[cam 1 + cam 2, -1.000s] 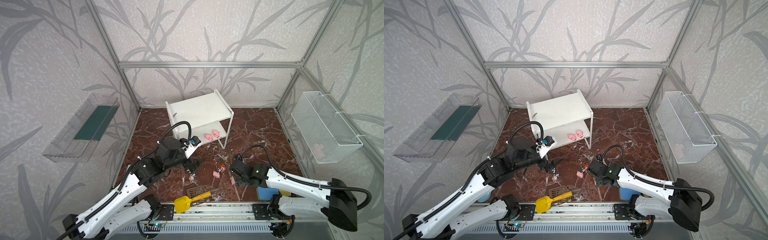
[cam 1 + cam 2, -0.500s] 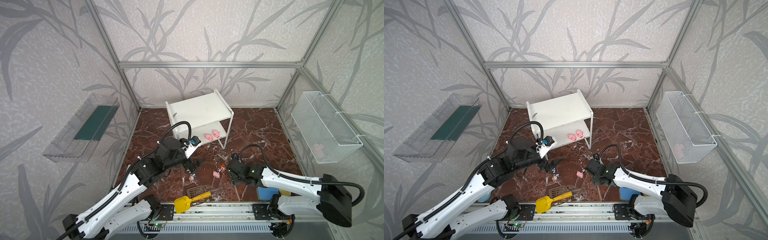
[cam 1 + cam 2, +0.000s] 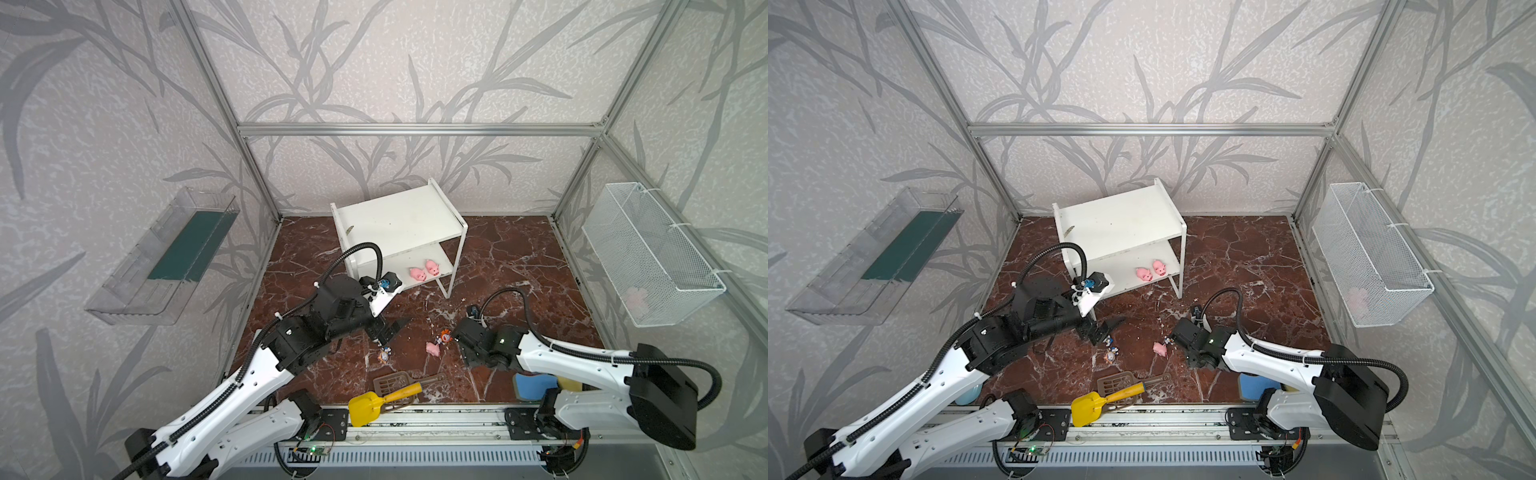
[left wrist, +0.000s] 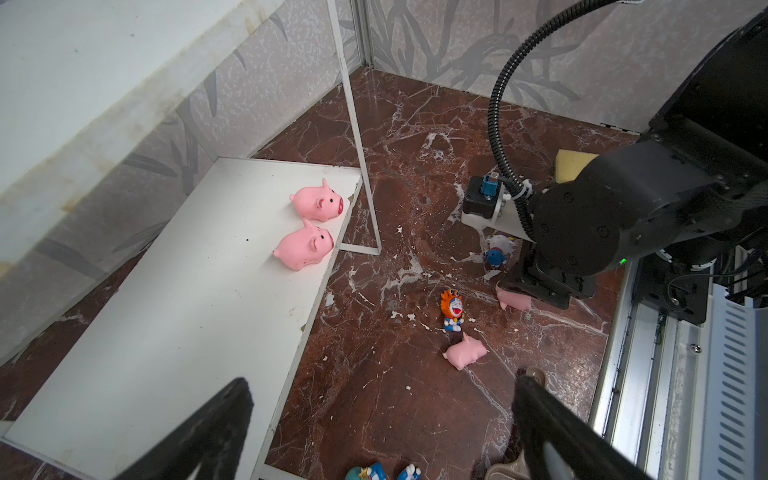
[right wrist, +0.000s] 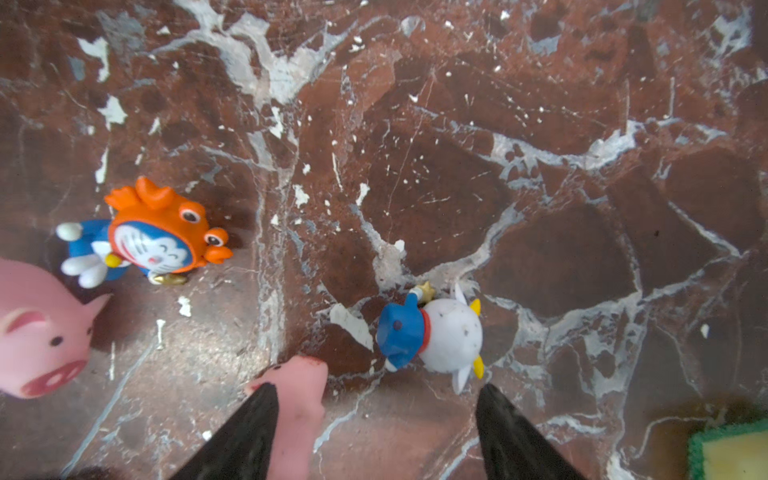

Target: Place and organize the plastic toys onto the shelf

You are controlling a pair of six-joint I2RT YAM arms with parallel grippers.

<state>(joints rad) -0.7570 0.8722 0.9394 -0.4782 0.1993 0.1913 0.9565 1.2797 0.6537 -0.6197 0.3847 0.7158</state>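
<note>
Two pigs (image 3: pixel 424 271) sit on the shelf's (image 3: pixel 399 216) lower board. Left gripper (image 4: pixel 382 380) wide, empty, in front of shelf. Right gripper (image 5: pixel 376 388) parted, empty, beside white-capped figurine (image 5: pixel 440 336).

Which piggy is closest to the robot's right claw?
The floor pig beside a fingertip of the right gripper. Another pig lies farther off on the floor; two more pigs stand on the shelf.

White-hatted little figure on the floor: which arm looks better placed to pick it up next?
Probably the right. The right pincer, open, hangs just above the white-hatted figure, which lies near the gap between its fingertips. The left pincer, also open, sits farther off, beside the shelf.
</note>
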